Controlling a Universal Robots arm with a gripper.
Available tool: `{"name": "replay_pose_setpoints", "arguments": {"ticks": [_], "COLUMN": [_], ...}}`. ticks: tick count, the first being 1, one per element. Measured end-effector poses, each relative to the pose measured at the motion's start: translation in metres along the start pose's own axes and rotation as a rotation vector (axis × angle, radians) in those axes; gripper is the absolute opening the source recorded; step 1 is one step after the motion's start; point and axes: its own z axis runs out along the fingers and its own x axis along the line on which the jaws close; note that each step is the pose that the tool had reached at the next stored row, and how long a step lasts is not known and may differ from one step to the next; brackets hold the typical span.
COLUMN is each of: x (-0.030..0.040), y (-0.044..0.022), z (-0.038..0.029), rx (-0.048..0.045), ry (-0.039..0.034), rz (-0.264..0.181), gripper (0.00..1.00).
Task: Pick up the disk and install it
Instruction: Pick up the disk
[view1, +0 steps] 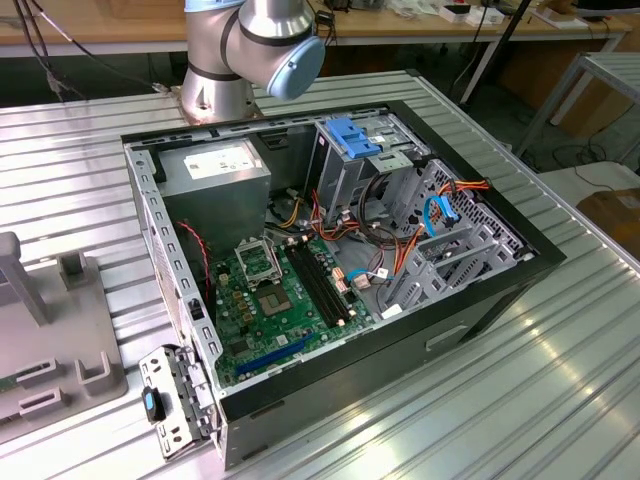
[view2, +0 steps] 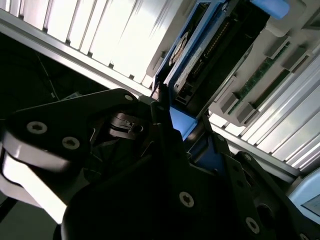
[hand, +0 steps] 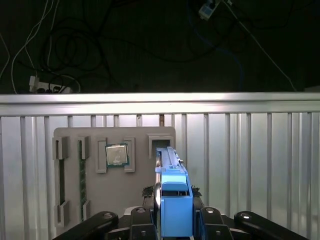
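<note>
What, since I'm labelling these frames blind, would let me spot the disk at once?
In the first wrist view, find the grey tray on the ribbed table. Right beside its square chip, the disk stands on edge, held in the jaws of the gripper. Its bright blue rail sets it apart from the chip and the green memory sticks.

A robotics laboratory is being indicated: an opened computer case is being supported on a ribbed aluminium table, with the arm's base mounted near wooden workbenches.
</note>
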Motion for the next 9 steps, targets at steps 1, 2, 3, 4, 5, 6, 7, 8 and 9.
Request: {"name": "replay_pose_setpoints", "arguments": {"ticks": [1,2,3,4,5,6,7,8,9], "x": [-0.0001,-0.0001,-0.0001,-0.0001,-0.0001,-0.0001,-0.0002,-0.0003,-0.0006], "y": [0.0,0.0,0.0,0.0,0.0,0.0,0.0,0.0,-0.0001], "z": [-0.0013,-0.0012,-0.0013,-0.0014,-0.0014,-0.0023,-0.0038,-0.0066,-0.0149], "rx": [0.0004,0.0005,0.0004,0.0003,0.0003,0.0,0.0,0.0002,0.0003], "ry": [0.0,-0.0001,0.0,0.0,0.0,0.0002,0.0002,0.0001,0.0], "rz": [0.0,0.0,0.0,0.0,0.0,0.0,0.0,0.0,0.0], "gripper": [0.37,0.37,0.37,0.37,0.37,0.37,0.37,0.37,0.37]}}
